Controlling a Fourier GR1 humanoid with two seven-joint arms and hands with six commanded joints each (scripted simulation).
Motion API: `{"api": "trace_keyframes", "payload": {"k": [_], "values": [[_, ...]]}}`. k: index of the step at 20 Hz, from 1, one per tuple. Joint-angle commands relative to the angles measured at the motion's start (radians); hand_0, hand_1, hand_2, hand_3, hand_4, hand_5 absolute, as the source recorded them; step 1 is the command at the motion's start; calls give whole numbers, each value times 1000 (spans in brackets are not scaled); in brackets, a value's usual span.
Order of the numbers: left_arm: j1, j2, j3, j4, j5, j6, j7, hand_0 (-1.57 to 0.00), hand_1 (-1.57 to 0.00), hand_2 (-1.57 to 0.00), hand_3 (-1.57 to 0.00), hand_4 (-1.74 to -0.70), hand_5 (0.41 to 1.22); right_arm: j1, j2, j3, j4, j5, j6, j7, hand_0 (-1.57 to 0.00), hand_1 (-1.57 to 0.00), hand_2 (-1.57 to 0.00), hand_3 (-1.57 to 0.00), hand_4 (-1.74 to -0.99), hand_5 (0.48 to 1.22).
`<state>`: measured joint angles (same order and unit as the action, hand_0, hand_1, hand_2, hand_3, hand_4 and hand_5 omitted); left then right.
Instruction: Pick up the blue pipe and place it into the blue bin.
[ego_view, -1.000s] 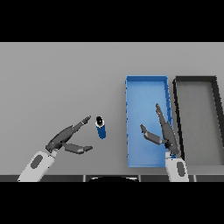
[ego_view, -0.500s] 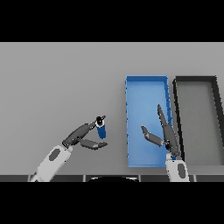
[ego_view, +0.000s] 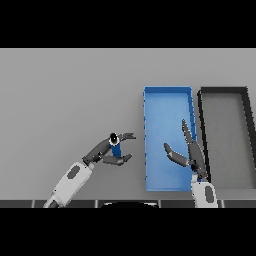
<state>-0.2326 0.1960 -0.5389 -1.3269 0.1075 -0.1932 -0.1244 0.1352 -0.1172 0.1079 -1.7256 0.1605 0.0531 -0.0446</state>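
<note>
Grey table (ego_view: 60, 90), blue bin (ego_view: 160, 107) unfilled.

A plain grey table (ego_view: 65, 90) fills the scene under even light.

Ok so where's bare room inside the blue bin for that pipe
The blue bin has bare floor in its far half, below the top wall. The near half is crowded: the right robot hand hovers there. The left robot hand holds the blue pipe.

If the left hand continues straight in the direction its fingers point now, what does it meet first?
Probably the near wall of the blue bin. The left hand, closed around the blue pipe, points right toward it; height is unclear.
</note>
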Motion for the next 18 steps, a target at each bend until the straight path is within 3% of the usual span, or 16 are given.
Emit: {"api": "trace_keyframes", "payload": {"k": [1, 4, 7, 11, 14, 18], "values": [[1, -17, 7, -1, 23, -1, 12, -289, -458, -539, -486, -1342, 765, -1, 7, 8, -3, 6, -2, 0, 1, 1, 1, 1, -1199, 605], [12, -26, -13, -2, -2, 8, 12, -888, -999, -1035, -1009, -1526, 988, -1, 5, 4, -1, 1, 0, -11, 1, 1, 1, 1, -1195, 604], [11, -25, -39, 7, -20, 10, -55, -1221, -1278, -1296, -1225, -1626, 1101, -15, -1, -1, -10, 0, -3, 14, 1, 1, 1, 1, -1195, 603], [16, -37, -40, -25, -27, 53, -70, -1428, -1451, -1459, -1382, -1692, 1172, 1, 5, 9, -4, 5, 1, -1, 1, 1, 1, 1, -1189, 601], [10, -43, -27, -98, 1, 66, -80, -1498, -1510, -1513, -1436, -1716, 1196, -7, -1, -2, 3, 3, -3, -11, 1, 1, 1, 1, -1187, 605], [-16, -62, -42, -168, 19, 59, -40, -1541, -1546, -1547, -1469, -1731, 1211, 10, -9, 4, -9, 16, -2, -19, 1, 1, 1, 1, -1164, 602]]}}
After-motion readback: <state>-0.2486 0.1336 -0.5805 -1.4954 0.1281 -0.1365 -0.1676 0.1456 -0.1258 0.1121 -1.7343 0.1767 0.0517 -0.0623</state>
